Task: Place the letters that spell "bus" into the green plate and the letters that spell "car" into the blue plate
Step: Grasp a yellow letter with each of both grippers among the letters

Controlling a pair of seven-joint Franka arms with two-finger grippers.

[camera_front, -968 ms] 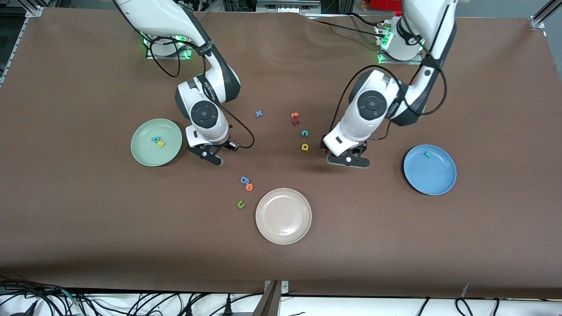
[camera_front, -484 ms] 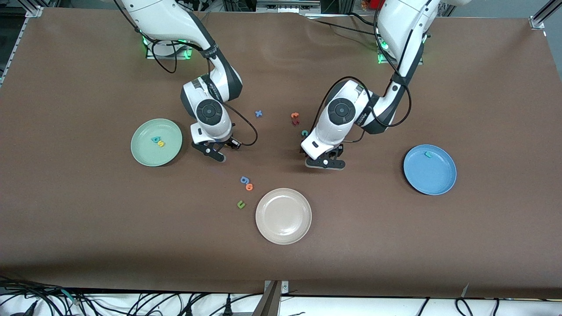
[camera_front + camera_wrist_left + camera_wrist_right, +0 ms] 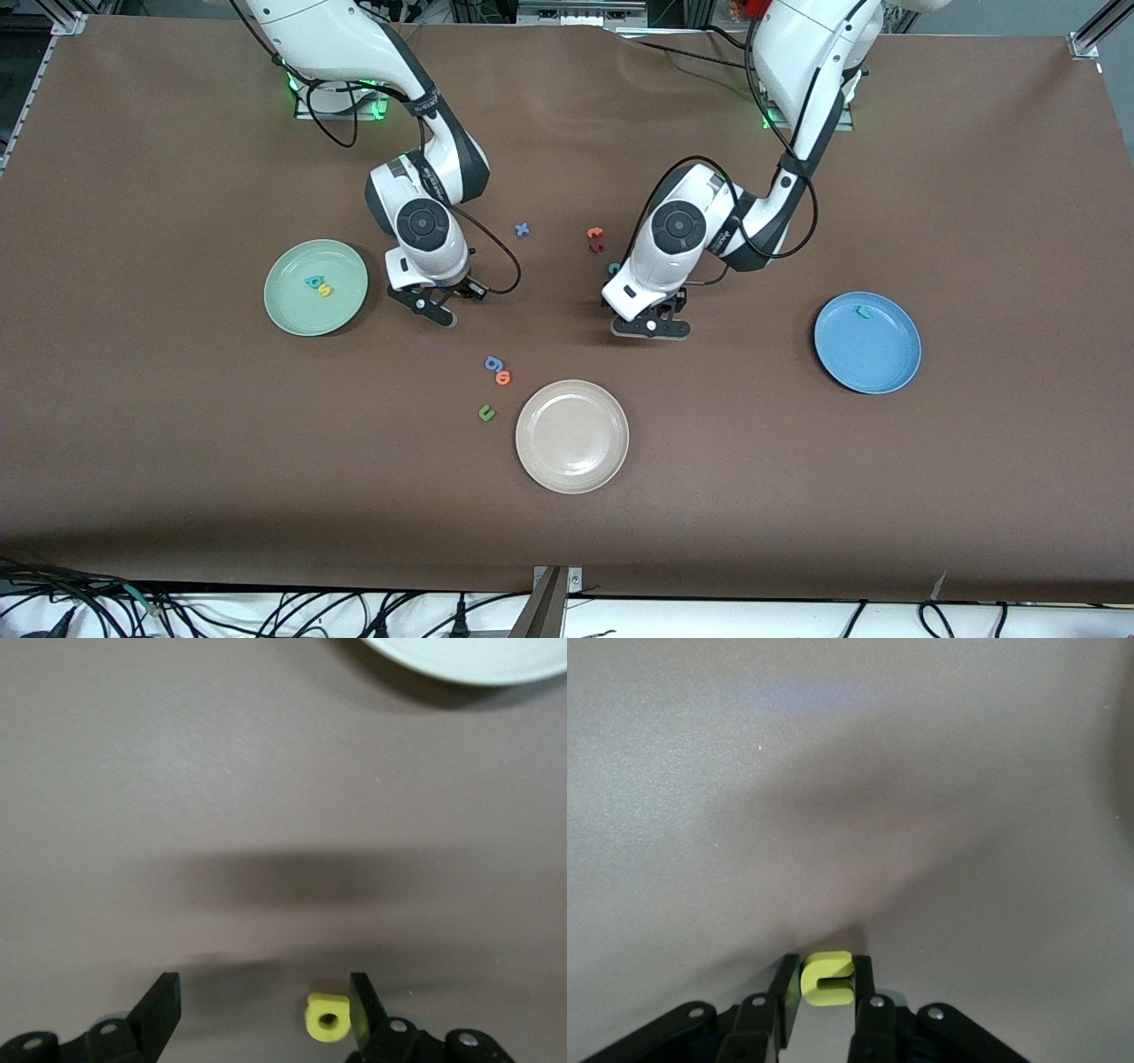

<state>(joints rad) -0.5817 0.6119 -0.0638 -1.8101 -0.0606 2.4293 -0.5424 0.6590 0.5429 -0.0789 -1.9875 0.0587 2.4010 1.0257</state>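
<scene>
low over the bare table just beside the green plate (image 3: 292, 310), in the middle band of the front view: the right gripper (image 3: 436, 315), pressed in on a yellow u (image 3: 827, 979), one finger on each side of it. on that plate already, touching each other: a teal b (image 3: 313, 282) and a yellow s (image 3: 325, 290).

at the centre of the frame: the left gripper (image 3: 651, 326), spread wide and down at the table, with a yellow a (image 3: 327, 1017) flat on the cloth between the fingers (image 3: 361, 1001), just beside one of them (hidden under the arm in the front view). a teal c (image 3: 613, 267) peeking out by that arm's wrist. higher in the frame, an orange t (image 3: 594, 233) against a dark red letter (image 3: 596, 247).

toward the left arm's end: the blue plate (image 3: 873, 363), with a teal r (image 3: 863, 311) near its upper rim.

lower centre: a beige plate (image 3: 549, 461), and near it a blue g (image 3: 493, 362) and a green u (image 3: 485, 412).
</scene>
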